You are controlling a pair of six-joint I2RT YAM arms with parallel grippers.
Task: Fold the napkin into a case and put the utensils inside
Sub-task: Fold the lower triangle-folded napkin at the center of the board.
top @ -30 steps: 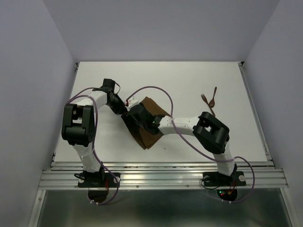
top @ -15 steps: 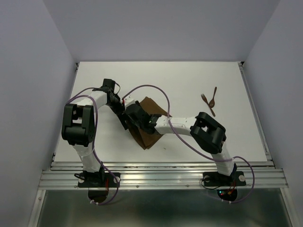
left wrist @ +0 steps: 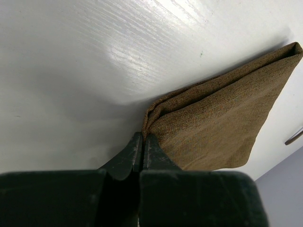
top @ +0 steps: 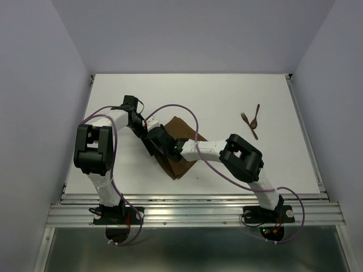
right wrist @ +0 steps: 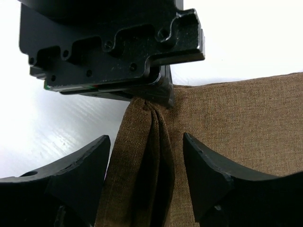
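The dark brown napkin (top: 181, 156) lies folded on the white table, left of centre. My left gripper (left wrist: 143, 138) is shut on the napkin's (left wrist: 222, 113) near corner and pinches its layered edge. My right gripper (right wrist: 147, 153) is open, its fingers (right wrist: 208, 175) standing on either side of a raised pleat of napkin (right wrist: 236, 123) without touching it. That pleat runs up to the left gripper's tips (right wrist: 158, 97). In the top view both grippers meet at the napkin's left corner (top: 153, 139). The utensils, a fork (top: 245, 118) and a spoon (top: 256, 115), lie crossed at the far right.
The left gripper's black housing (right wrist: 113, 47) sits close in front of my right fingers. Purple cables (top: 181, 107) arch over the napkin. Grey walls close in the table (top: 227, 90) at the back and on both sides.
My right arm has moved only slightly left, and its gripper still sits against the left gripper. The left gripper has kept its hold on the corner and has not moved.
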